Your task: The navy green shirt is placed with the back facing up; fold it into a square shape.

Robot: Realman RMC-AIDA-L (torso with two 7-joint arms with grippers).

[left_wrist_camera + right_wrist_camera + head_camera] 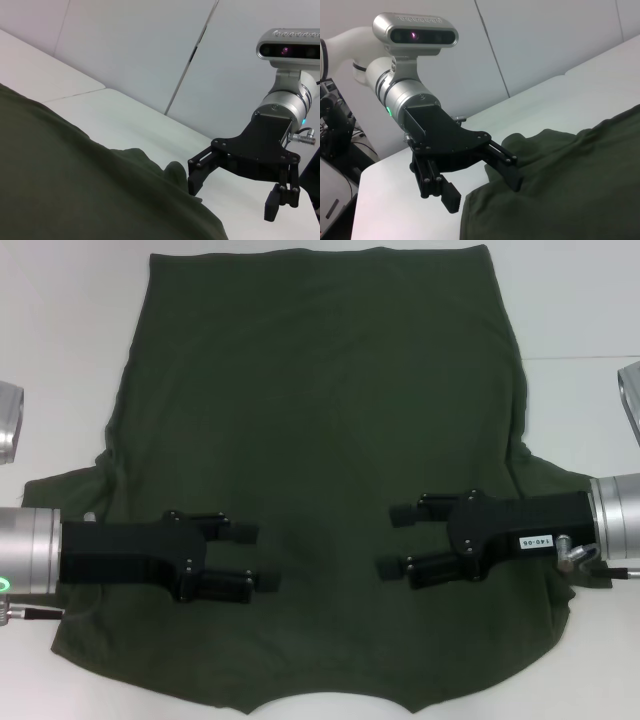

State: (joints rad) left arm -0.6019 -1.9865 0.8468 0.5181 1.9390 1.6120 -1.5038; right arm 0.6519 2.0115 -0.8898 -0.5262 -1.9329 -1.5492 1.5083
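the navy green shirt (320,440) lies spread flat on the white worktop (60,360), filling most of your head view. plain dark olive side up, no lettering visible. straight hem at the far edge, the near edge curved with a scooped dip at its middle. short sleeves poke out to left and right at mid height, both a little rumpled. faint creases run across the body; otherwise it lies smooth.

left gripper (262,558) reaches in from the left over the near-left part of the shirt, its black fingers (240,532) spread apart and pointing toward the middle, nothing between them. right gripper (391,540) mirrors it from the right over the near-right part, fingers (408,512) also spread with nothing between. the two sets of tips face each other with bare cloth between, well apart.

whether either gripper touches the cloth you cannot tell from the head view. the wrist views help: the left wrist view shows the right gripper (232,187) raised above the worktop at the shirt's edge, fingers apart, clear of the cloth (75,180), with a rumpled sleeve fold just beside it. the right wrist view shows the left gripper (485,187) likewise hanging above the shirt's edge (560,190), fingers apart, both over the cloth. both wrist views also show the pale wall panels behind, which the head view leaves out.
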